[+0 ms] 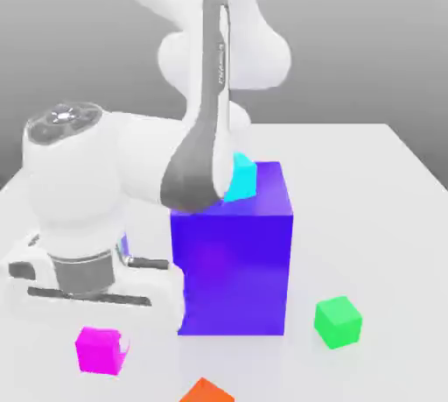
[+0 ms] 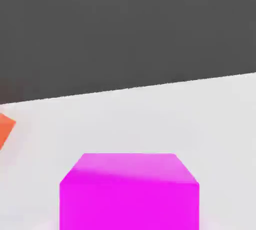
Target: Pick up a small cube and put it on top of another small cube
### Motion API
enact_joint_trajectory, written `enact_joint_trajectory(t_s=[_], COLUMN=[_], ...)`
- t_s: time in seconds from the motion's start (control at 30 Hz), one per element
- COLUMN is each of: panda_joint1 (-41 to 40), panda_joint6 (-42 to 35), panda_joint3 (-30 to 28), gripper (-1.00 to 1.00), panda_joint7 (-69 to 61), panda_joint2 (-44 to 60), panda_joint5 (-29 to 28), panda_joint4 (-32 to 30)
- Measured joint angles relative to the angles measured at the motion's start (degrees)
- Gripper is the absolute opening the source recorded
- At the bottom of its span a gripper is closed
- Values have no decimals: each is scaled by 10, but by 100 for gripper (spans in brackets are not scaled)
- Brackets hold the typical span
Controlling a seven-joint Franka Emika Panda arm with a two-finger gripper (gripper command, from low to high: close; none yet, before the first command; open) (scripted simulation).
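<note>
The small magenta cube (image 1: pixel 98 349) sits on the white table near the front of the exterior view's left. My gripper (image 1: pixel 96 317) hangs straight over it from the low white hand, shut on this cube. The cube (image 2: pixel 129 191) looms very close in the hand view, still resting on the table. The small green cube (image 1: pixel 338 321) lies on the table toward the exterior view's right, well apart from the magenta one, with nothing on top of it.
A big blue-purple block (image 1: pixel 232 256) stands between the two cubes. A cyan cube (image 1: pixel 241 177) shows at its upper back edge, partly behind my arm. An orange cube (image 1: pixel 206 391) (image 2: pixel 5 130) lies at the front edge.
</note>
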Motion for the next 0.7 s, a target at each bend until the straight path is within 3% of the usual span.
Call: enact_joint_trajectory(t_s=[0.37, 0.5, 0.63, 0.67, 0.7], panda_joint1=[172, 259, 229, 229, 229], panda_joint6=[8, 33, 106, 116, 116], panda_joint3=[153, 127, 100, 99, 99], gripper=[-100, -100, -100, 100, 100], panda_joint7=[-200, -240, -235, -233, -233], panda_joint2=[-115, -122, -47, -36, -36], panda_joint5=[-70, -42, -51, -53, -53], panda_joint4=[-110, -152, -152, -151, -151])
